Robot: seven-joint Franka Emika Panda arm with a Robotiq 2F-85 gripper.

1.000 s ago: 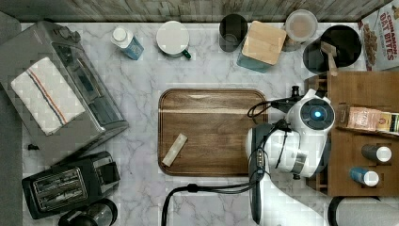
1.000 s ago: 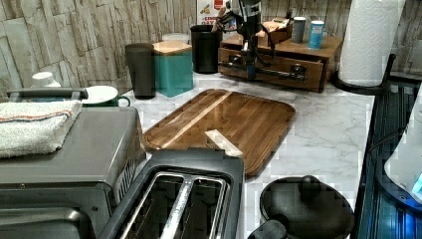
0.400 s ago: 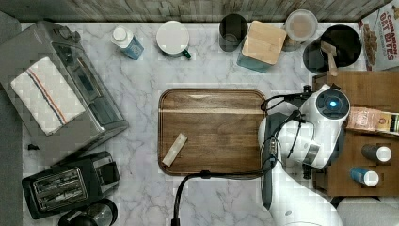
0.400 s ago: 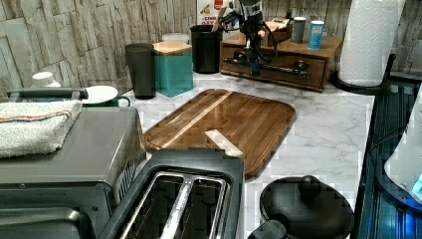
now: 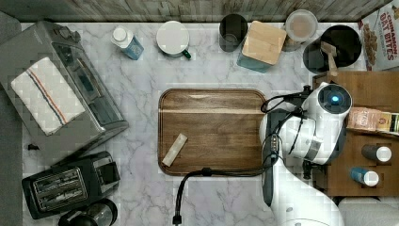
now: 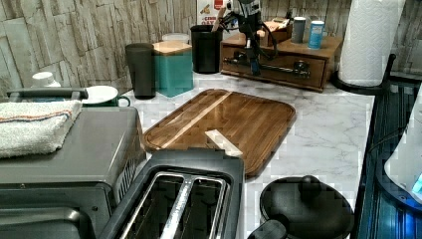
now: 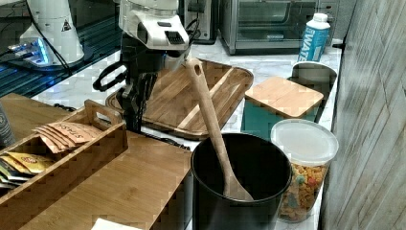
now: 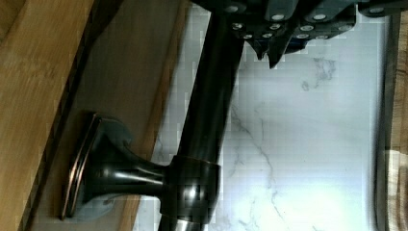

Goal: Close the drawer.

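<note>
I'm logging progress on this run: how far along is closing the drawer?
Nearly done, it seems. In the left view the drawer front looks about level with its cabinet. In hand: the gripper hangs at the black bar handle, the arm above it. Left: any last push home, if a gap remains, then backing the gripper off the handle.

Smooth brown wooden drawer (image 6: 278, 72), glossy black metal handle (image 8: 204, 130), polished marble counter (image 5: 207, 66)

We see a brown drawer (image 6: 278, 69) with a black handle (image 8: 209, 110), a white grey-veined marble counter (image 5: 211, 197), a teal canister (image 6: 173, 73), and a white arm (image 5: 306, 197).
</note>
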